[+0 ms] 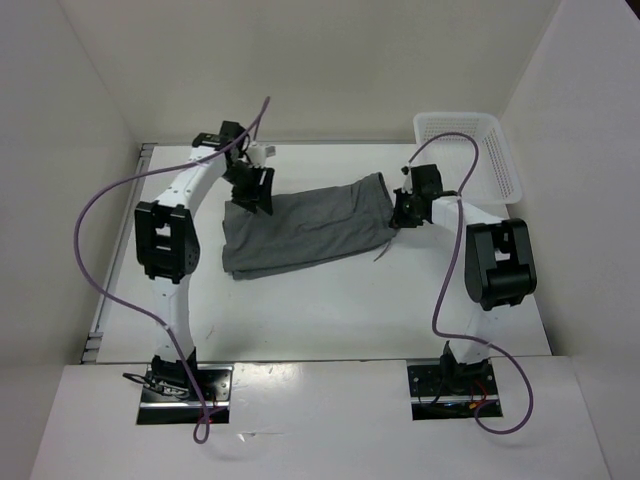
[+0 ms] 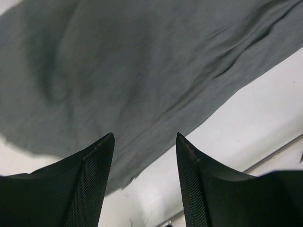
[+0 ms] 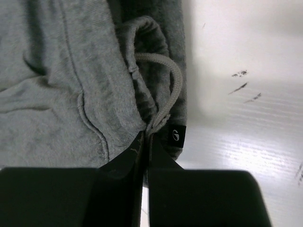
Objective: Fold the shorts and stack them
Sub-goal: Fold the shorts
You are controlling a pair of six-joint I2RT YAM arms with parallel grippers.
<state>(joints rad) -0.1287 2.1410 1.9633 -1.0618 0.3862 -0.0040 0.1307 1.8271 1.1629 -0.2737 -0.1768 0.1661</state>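
Note:
The grey shorts (image 1: 300,228) lie folded lengthwise across the middle of the table, the waistband to the right. My right gripper (image 1: 400,212) is shut on the waistband edge, pinching fabric where the drawstring (image 3: 165,80) loops; the shorts (image 3: 61,85) fill the left of the right wrist view, with a small black label (image 3: 175,135) beside the jaws. My left gripper (image 1: 252,190) is open and empty, hovering over the far left edge of the shorts (image 2: 132,66); its two fingers (image 2: 94,179) stand apart above the hem and the bare table.
A white perforated basket (image 1: 478,150) stands at the far right corner. White walls enclose the table on the left, back and right. A purple cable arcs over each arm.

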